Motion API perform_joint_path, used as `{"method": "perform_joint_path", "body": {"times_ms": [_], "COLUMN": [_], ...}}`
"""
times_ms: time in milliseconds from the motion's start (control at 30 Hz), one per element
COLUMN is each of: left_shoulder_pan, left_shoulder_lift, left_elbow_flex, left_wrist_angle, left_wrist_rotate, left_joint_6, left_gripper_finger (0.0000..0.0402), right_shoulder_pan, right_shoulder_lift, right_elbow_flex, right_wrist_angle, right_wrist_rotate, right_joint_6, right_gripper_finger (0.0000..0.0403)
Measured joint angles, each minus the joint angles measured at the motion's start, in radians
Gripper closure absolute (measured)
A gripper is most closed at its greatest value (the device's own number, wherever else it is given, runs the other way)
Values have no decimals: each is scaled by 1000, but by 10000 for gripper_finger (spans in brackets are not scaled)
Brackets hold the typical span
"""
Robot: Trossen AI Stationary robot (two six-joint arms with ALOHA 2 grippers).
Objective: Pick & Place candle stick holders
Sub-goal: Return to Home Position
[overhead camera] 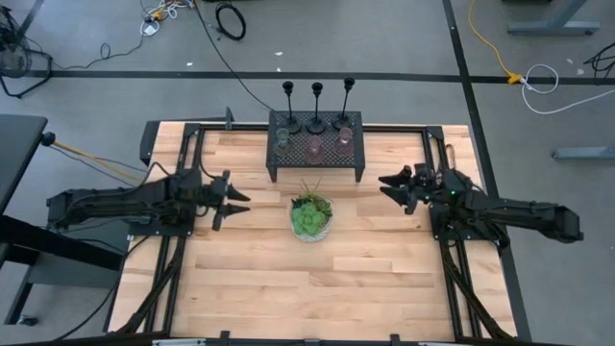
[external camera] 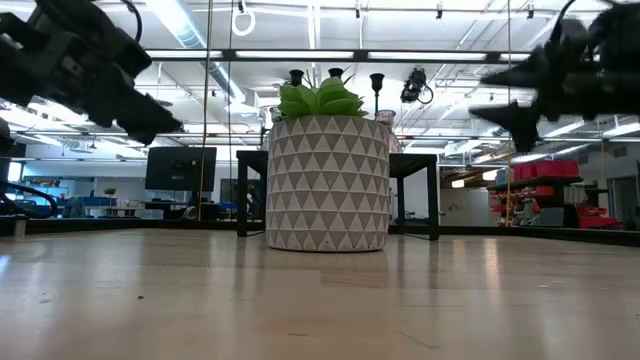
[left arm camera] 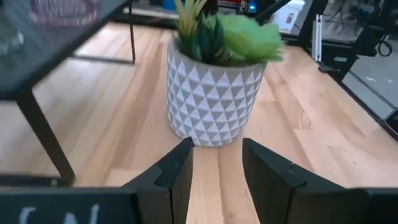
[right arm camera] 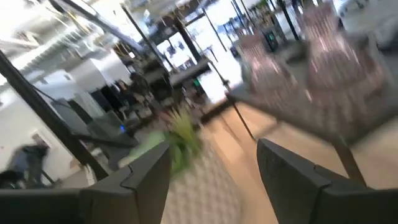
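Left arm, right arm — matte black, jointed
left gripper: broad angular fingers; pale lettering on housing; right gripper alike

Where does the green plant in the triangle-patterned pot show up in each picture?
High view: plant at table centre, beside the black mesh rack.
Low view: dead centre, rack behind it.
Left wrist view: straight ahead of the open left claw.
Right wrist view: blurred leaves ahead of the right claw.
Shared landmark: the rack.

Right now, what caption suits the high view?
Three black holders and three glass cups on the mesh rack; left gripper and right gripper, open, flank the plant.
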Motion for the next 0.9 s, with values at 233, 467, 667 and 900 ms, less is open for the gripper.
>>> {"method": "perform_joint_path", "body": {"times_ms": [233, 467, 667, 900], "left_shoulder_pan": [0, 0, 0, -9], "left_shoulder_lift": [0, 0, 0, -11], "left_elbow_flex": [-24, -24, -24, -24], "left_wrist_angle": [-32, -32, -33, -35], "left_wrist_rotate": [-10, -10, -10, -12], "left_joint_6": [-129, -104, -103, -103], "left_gripper_finger": [259, 259, 259, 259], "right_shoulder_pan": [0, 0, 0, 0], "right_shoulder_lift": [-48, -48, -48, -48], "right_elbow_flex": [-7, -7, -6, -6], "right_wrist_angle": [-272, -311, -310, -310], "right_wrist_rotate": [0, 1, 1, 1], "right_joint_6": [0, 0, 0, 0], "right_gripper_finger": [167, 167, 167, 167]}}
